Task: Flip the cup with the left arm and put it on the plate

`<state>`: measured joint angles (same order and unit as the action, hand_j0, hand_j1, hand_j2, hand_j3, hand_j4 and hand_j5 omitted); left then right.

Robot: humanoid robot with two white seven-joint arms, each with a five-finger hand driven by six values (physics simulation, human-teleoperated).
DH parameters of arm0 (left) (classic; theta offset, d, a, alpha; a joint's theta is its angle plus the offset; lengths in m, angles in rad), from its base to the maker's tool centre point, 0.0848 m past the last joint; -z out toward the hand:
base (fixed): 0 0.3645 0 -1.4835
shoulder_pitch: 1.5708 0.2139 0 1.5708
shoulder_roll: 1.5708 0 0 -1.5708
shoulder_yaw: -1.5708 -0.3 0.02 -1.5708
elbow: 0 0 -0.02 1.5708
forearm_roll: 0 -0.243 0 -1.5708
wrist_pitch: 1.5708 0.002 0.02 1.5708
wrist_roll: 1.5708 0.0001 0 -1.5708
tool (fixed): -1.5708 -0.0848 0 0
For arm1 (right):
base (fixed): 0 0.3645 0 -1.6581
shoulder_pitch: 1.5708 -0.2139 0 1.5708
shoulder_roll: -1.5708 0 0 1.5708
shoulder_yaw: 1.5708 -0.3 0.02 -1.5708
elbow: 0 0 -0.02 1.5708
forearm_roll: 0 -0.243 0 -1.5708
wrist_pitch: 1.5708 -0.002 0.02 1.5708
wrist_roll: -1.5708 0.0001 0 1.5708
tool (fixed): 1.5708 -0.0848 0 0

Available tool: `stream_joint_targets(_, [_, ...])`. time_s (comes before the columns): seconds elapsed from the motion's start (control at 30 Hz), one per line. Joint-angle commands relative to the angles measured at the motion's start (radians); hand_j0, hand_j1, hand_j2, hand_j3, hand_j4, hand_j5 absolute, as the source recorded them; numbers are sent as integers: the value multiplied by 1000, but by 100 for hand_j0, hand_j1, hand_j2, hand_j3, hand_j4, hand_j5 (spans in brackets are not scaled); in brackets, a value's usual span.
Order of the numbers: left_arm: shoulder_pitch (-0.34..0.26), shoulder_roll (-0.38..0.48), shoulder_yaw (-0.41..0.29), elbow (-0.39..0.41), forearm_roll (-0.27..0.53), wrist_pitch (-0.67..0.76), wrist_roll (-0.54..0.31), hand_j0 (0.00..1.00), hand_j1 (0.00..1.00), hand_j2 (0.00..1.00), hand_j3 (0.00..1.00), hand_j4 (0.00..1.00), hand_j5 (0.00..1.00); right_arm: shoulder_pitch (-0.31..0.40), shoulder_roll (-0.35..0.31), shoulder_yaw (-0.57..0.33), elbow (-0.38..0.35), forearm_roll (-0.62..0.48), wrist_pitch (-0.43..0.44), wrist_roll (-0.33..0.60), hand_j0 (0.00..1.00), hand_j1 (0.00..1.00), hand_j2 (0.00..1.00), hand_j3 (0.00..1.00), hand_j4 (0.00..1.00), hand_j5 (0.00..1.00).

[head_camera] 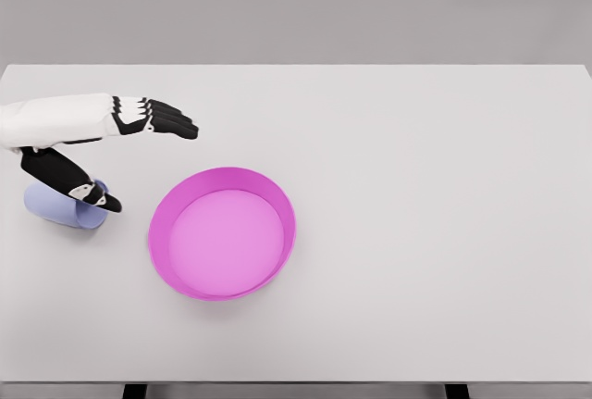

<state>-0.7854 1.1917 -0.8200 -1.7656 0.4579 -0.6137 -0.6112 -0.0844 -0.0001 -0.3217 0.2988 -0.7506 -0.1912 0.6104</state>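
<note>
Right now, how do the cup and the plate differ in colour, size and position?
The cup is pale lavender-blue; the plate is bright pink. The cup looks much smaller than the wide, shallow plate. The cup lies near the table's left edge, partly covered by the left hand, whose thumb reaches over it; the plate sits apart, nearer the middle, with nothing in it. Both rest on the white table.

Bare simulated test space — a plain white table against featureless grey wall.
</note>
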Motion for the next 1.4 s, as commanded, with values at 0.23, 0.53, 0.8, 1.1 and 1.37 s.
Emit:
stream_joint_targets(0.23, [67, 91, 1, -2, 10, 3, 0, 100, 100, 100, 100, 100, 100, 0, 0, 1, 2, 1, 1, 0, 100, 100, 100, 100, 100, 100])
stream_joint_targets(0.53, [138, 143, 7, -2, 51, 112, 0, 100, 100, 100, 100, 100, 100, 0, 0, 3, 2, 1, 1, 0, 100, 100, 100, 100, 100, 100])
stream_joint_targets(0.8, [186, 167, 12, 0, -33, 410, 160, 100, 100, 100, 100, 100, 100, 0, 0, 3, 2, 1, 1, 0, 100, 100, 100, 100, 100, 100])
stream_joint_targets(1.1, [232, 200, 16, 0, -117, 413, 160, 100, 100, 100, 100, 100, 100, 0, 0, 3, 2, 1, 1, 0, 100, 100, 100, 100, 100, 100])
stream_joint_targets(1.37, [265, 184, 15, 21, -125, 465, 235, 100, 100, 100, 100, 100, 100, 0, 0, 3, 2, 1, 1, 0, 100, 100, 100, 100, 100, 100])
